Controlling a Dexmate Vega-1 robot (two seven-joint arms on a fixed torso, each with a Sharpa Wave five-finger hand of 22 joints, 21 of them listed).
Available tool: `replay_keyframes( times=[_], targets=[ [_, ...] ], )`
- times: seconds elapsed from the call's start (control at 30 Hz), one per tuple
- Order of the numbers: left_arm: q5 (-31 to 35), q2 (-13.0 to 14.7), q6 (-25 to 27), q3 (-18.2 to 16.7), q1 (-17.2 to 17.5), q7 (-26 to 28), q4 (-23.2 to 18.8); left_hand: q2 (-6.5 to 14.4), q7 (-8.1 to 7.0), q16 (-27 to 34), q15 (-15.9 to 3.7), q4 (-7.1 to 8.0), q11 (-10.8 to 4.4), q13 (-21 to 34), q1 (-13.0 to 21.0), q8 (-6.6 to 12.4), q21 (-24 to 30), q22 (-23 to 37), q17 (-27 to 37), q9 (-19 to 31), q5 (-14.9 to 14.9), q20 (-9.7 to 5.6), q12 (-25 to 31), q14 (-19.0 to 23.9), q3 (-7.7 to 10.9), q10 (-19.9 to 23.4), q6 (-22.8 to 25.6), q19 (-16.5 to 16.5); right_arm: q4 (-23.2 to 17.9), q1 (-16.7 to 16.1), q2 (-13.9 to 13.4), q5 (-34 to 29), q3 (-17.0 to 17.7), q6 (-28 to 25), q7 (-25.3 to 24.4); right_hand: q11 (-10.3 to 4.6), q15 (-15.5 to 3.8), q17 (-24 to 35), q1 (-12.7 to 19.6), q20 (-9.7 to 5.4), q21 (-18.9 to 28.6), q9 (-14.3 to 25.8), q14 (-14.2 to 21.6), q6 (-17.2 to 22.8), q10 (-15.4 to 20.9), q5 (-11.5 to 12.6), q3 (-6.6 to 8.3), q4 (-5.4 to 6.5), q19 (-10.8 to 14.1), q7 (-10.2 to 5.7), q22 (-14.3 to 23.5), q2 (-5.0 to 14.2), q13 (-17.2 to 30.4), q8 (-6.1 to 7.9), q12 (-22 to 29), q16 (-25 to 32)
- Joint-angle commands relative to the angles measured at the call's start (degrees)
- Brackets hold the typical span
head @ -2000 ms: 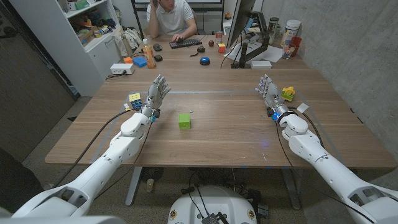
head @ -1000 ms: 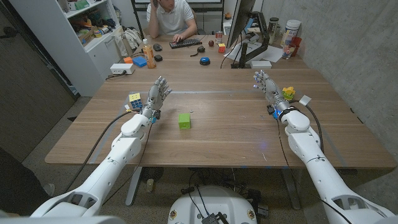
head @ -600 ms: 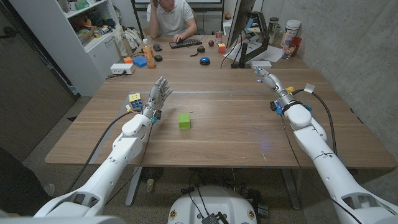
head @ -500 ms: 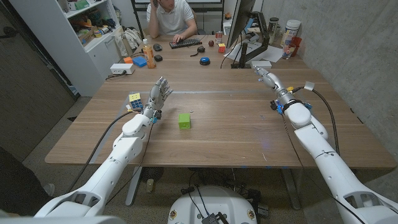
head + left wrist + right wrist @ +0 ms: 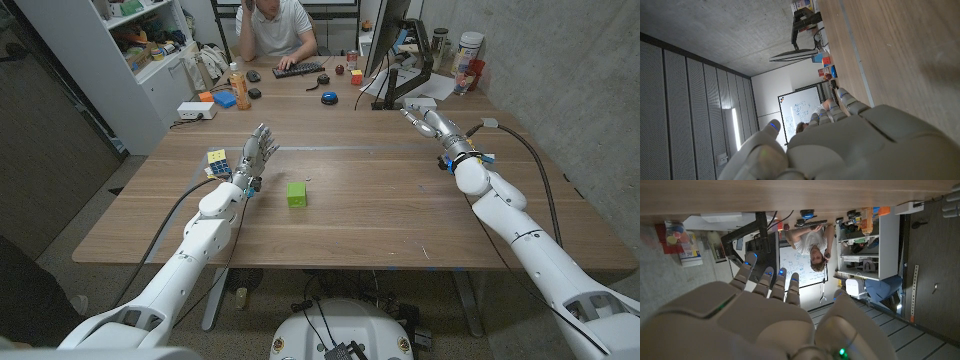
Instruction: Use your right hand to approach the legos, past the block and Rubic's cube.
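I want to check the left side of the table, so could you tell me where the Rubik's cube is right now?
In the head view, the Rubik's cube sits on the table's left side, just left of the raised left hand, with the green block further right.

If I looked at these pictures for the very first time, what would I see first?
Probably the two white robot arms reaching over the wooden table, the left hand raised with its fingers spread and the right hand stretched toward the far edge. Then the bright green block near the middle, and the colourful Rubik's cube beside the left hand.
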Motion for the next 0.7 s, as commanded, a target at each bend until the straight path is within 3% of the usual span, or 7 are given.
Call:
replay_keyframes(
  times=[0.03, 0.33, 0.7],
  targets=[
    [0.9, -0.3, 0.8, 0.2, 0.5, 0.9, -1.4, 6.9, -0.13, 0.3, -0.06, -0.08, 0.11, 0.2, -0.1, 0.34, -0.2, 0.1, 0.1, 0.1, 0.3, -1.64, 0.4, -0.3, 0.0, 0.0, -1.0, 0.6, 2.4, 4.2, -3.9, -14.4, -6.6, -10.2, -7.9, -1.2, -0.49, 0.2, 0.3, 0.71, -0.6, 0.2, 1.8, 0.5, 0.3, 0.4, -0.41, -0.54, 0.7, -1.09, 0.1, -1.45, 0.2, -0.22, 0.0, -0.3],
    [1.4, -0.5, 1.4, 0.4, 0.8, 1.7, -2.2, 6.9, -0.06, 0.3, 0.02, -0.08, 0.12, 0.2, -0.1, 0.34, -0.3, 0.1, 0.1, 0.1, 0.3, -1.58, 0.4, -0.3, -0.04, 0.0, -1.0, 0.6, 5.1, 6.4, -4.6, -18.3, -8.5, -18.2, -8.3, -1.78, -1.19, 0.3, 1.1, 0.82, -1.5, 0.3, 2.8, -1.3, -0.2, 0.6, -1.34, -1.41, 2.5, -2.48, 0.2, -3.25, 0.3, -1.08, -0.2, -0.9],
    [2.0, -0.7, 2.1, 0.7, 1.0, 2.6, -3.3, 7.0, -0.08, 0.4, -0.04, -0.08, 0.06, 0.2, -0.1, 0.33, -0.4, 0.1, 0.1, 0.1, 0.3, -1.64, 0.4, -0.2, -0.09, 0.1, -1.0, 0.7, 9.0, 8.3, -4.2, -19.0, -8.9, -26.0, -5.1, -2.48, -0.92, 0.3, 2.6, 0.84, -2.1, 0.4, 3.9, -3.3, -1.5, 0.9, -1.75, -2.47, 4.7, -2.86, 0.3, -4.31, 0.4, -1.55, -0.6, -1.6]
  ],
)
